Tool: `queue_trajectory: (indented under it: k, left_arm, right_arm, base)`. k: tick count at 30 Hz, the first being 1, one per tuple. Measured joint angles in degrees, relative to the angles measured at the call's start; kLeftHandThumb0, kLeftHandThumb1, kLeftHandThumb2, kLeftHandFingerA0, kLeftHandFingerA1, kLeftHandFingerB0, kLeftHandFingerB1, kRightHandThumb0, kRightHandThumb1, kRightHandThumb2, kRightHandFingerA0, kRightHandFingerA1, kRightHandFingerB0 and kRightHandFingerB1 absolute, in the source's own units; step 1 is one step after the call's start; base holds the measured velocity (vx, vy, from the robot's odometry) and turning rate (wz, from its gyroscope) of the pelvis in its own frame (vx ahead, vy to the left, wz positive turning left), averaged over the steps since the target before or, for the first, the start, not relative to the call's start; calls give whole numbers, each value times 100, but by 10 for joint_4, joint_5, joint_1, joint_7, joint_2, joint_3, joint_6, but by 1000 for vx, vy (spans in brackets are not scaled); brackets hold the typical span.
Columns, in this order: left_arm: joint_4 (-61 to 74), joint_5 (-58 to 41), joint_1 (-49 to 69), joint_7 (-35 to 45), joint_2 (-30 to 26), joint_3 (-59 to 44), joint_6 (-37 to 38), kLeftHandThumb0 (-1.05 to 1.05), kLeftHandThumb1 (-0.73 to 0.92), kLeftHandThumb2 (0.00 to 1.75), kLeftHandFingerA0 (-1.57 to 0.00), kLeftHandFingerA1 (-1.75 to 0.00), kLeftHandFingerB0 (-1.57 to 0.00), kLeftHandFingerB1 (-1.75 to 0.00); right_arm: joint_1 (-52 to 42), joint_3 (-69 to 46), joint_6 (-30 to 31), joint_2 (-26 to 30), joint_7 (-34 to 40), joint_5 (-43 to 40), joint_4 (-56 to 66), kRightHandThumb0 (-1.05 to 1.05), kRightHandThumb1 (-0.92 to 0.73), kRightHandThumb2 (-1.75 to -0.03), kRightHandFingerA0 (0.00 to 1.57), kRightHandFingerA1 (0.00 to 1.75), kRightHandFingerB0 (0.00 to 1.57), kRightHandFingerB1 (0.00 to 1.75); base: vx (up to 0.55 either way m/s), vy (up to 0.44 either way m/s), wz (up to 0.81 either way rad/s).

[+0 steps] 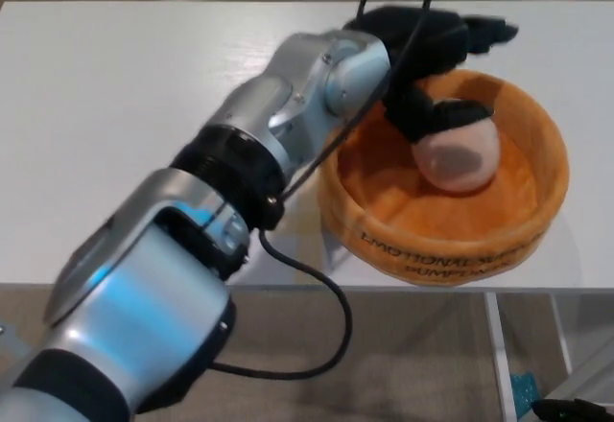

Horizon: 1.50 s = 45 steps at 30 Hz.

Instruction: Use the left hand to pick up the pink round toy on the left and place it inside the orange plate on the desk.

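Your left hand (427, 58) hangs open over the orange plate (537, 211) on the white desk (115, 115), thumb touching the pink round toy (459, 156) lying inside, so lifting away carelessly could drag or roll it out.

A white desk (115, 105) fills most of the view. Below its front edge lies a brownish floor (422, 364), with a white table leg (499, 355) at lower right.
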State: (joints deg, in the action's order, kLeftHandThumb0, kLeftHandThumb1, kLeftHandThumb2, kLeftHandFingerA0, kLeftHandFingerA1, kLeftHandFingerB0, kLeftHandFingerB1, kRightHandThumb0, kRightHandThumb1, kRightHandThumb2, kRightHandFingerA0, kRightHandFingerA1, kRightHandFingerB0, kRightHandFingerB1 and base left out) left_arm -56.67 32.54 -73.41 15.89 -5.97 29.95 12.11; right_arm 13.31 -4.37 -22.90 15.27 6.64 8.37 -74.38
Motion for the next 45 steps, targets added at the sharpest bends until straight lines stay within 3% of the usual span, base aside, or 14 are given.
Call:
queue_trajectory:
  k: [11,12,14,15,19,20,21,22,34,35,41,42,44,45]
  left_arm:
    - [226,-28,30,55,-99,-70,6,-92,65,105,0,-14,-14,-20]
    - [226,-28,30,55,-99,-70,6,-91,79,64,0,-22,-8,-25]
    - [288,-41,55,68,-121,-88,4,-87,59,101,0,-17,-10,-24]
    - [288,-41,55,68,-121,-88,4,-87,59,101,0,-17,-10,-24]
    - [383,-64,97,91,-157,-120,0,-84,54,94,-4,-22,-11,-30]
    - [397,-68,104,93,-162,-126,-1,-84,67,61,-4,-24,-14,-26]
    - [421,-74,117,97,-170,-135,-2,-85,67,61,-3,-24,-14,-26]
    - [440,-82,128,102,-177,-144,-3,-83,53,91,-6,-29,-12,-34]
    - [637,-187,290,140,-248,-267,-23,-87,56,95,-7,-40,-15,-41]
    - [647,-195,303,142,-251,-276,-24,-88,73,63,-15,-32,-25,-29]
    - [699,-243,381,157,-269,-330,-30,-80,57,59,-20,-37,-28,-31]
    - [708,-254,398,161,-271,-341,-31,-79,42,81,-16,-45,-21,-41]
    - [720,-272,426,168,-273,-358,-33,-79,42,81,-16,-45,-21,-41]
    - [727,-288,450,176,-275,-372,-36,-70,48,56,-16,-37,-20,-30]
  right_arm:
    - [0,0,0,3,0,0,0,-37,-58,-58,74,59,64,44]
    - [0,0,0,3,0,0,0,-37,-58,-58,74,59,65,44]
    - [0,0,0,3,0,0,0,-39,-59,-58,73,57,64,44]
    - [0,0,0,3,0,0,0,-39,-59,-58,73,57,64,44]
    - [0,0,0,3,0,0,1,-38,-58,-58,74,58,64,44]
    - [0,0,0,3,0,0,1,-38,-59,-58,73,55,64,44]
    - [0,0,0,3,0,0,1,-38,-59,-58,73,54,63,44]
    - [0,0,0,3,0,0,1,-37,-59,-58,73,54,63,44]
    - [3,0,0,3,0,0,1,-38,-60,-58,72,53,62,43]
    - [3,0,0,3,0,0,1,-37,-59,-59,73,53,61,43]
    - [4,0,0,3,0,0,1,-37,-59,-58,74,58,64,44]
    - [4,0,0,3,0,0,1,-37,-58,-58,74,59,64,44]
    - [4,0,0,3,0,0,1,-37,-58,-58,74,59,64,44]
    - [4,0,0,3,0,0,1,-37,-59,-58,73,59,64,44]
  base:
    - [0,0,0]
    - [0,0,0]
    - [0,0,0]
    - [0,0,0]
    - [0,0,0]
    - [0,0,0]
    - [0,0,0]
    - [0,0,0]
    - [0,0,0]
    - [0,0,0]
    - [0,0,0]
    - [0,0,0]
    - [0,0,0]
    - [0,0,0]
